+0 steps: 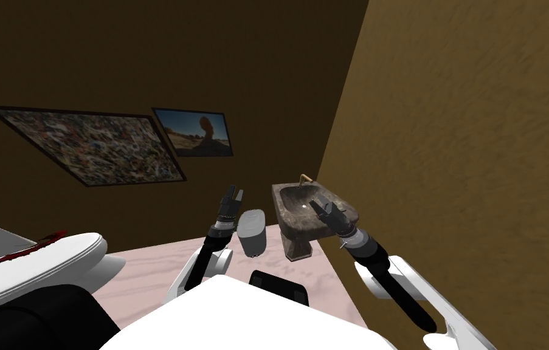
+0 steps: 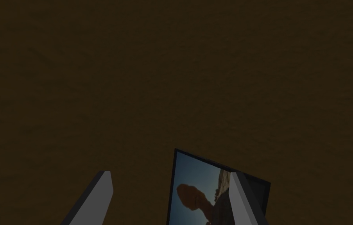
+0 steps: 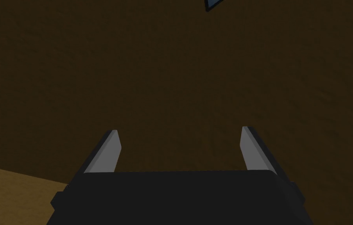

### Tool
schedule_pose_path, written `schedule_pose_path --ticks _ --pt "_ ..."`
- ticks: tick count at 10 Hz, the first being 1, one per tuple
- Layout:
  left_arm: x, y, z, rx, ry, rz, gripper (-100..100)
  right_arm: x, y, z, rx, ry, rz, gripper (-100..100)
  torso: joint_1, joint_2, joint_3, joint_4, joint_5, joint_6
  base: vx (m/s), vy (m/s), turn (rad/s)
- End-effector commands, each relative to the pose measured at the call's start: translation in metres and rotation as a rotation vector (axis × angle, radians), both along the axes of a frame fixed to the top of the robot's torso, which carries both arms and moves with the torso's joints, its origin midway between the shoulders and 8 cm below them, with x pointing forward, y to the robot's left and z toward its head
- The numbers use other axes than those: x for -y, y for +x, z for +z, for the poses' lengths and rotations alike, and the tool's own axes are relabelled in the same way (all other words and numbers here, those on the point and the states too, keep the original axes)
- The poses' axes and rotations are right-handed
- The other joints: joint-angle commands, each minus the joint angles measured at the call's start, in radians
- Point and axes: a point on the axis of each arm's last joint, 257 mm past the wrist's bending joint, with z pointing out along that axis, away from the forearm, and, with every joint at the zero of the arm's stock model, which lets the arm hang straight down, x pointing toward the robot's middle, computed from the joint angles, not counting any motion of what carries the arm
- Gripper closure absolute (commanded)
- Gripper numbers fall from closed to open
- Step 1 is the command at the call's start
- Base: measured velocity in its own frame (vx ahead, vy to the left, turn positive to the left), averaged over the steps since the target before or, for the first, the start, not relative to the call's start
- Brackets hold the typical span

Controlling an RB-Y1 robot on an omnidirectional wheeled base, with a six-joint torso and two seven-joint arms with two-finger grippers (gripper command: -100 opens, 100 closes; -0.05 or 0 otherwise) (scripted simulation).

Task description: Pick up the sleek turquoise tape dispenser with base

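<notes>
both sets of fingers stood apart, empty: left gripper (image 1: 233, 195) above a grey cylinder (image 1: 252, 232), right gripper (image 1: 321, 205) over the sink (image 1: 280, 209). we couldn't tell where the tape dispenser was. risk: swinging the right arm to search could've clipped the sink rim.

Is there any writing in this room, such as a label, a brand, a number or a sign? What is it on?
None: no words or numbers can be read anywhere.
The large framed picture shows only a speckled pattern.
The small framed picture shows a rock against sky, with no caption.
The dark brown sink and the grey container are plain.
</notes>
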Motion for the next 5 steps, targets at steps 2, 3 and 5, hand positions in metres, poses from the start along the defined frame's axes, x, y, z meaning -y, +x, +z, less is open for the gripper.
schedule_pose_path --ticks 2,3,5 --pt "0.0 0.0 0.0 0.0 0.0 0.0 0 -0.007 0.003 -0.012 0.038 -0.121 0.012 -100 0.0 0.0 0.0 0.0 0.0 0.0 -0.026 -0.024 0.081" --pt "0.0 0.0 0.0 0.0 0.0 0.0 0 -0.012 0.007 -0.022 0.073 -0.208 0.017 -100 0.0 0.0 0.0 0.0 0.0 0.0 -0.032 -0.024 0.112" --pt "0.0 0.0 0.0 0.0 0.0 0.0 0 -0.015 0.011 -0.035 0.108 -0.315 0.025 -100 0.0 0.0 0.0 0.0 0.0 0.0 -0.027 -0.021 0.084"
